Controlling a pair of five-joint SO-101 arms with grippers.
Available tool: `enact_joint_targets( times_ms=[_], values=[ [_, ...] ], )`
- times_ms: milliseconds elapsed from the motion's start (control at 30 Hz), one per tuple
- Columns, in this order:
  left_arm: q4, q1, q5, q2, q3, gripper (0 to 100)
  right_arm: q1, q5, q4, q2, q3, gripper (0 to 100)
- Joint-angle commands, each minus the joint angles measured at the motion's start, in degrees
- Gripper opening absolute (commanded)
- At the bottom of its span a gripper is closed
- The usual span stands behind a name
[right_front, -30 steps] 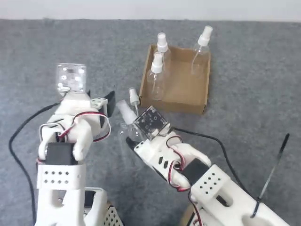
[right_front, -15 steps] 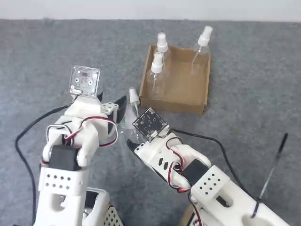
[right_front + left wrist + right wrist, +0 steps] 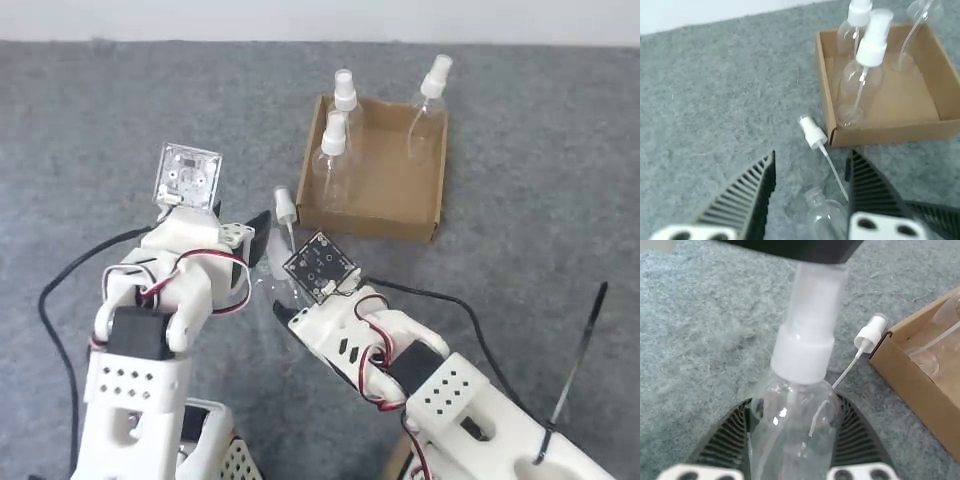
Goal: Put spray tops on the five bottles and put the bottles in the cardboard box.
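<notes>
Presently catalogued. Left gripper (image 3: 812,153): ribbed black fingers (image 3: 752,192) spread wide, nothing held. Loose white plastic spray top (image 3: 813,133): laid on the grey carpet (image 3: 715,90) just ahead of those fingertips, between them and the brown cardboard box (image 3: 890,134). Its thin dip tube (image 3: 832,172) is pointed back toward the gripper, so the left arm is judged nearer. Right gripper (image 3: 795,404): closed around a clear, rounded plastic bottle (image 3: 785,440), seemingly already capped. Three capped bottles (image 3: 860,80) are stood inside the box.
</notes>
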Motion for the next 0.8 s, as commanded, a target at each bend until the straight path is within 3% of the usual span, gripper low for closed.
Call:
enact_joint_targets(
  times_ms=[0,200,433,600,767],
  values=[
    [1.14,-1.14,2.02,-0.97,-4.53,22,0.57,0.79,-1.01,-6.55,-1.67,0.6],
    [4.31,-7.3,2.99,-0.97,-8.84,22,6.02,0.35,-1.45,-9.89,-2.81,0.6],
    [4.31,-9.49,2.9,-8.53,-4.0,26,11.47,0.35,-1.36,-9.89,-9.93,0.6],
    [2.81,-8.09,1.58,-19.43,2.86,28,15.52,0.35,-1.27,-5.76,-17.32,0.6],
    [2.64,0.88,0.09,-22.86,7.6,28,16.48,0.35,-0.75,6.73,-29.01,0.6]
  ],
)
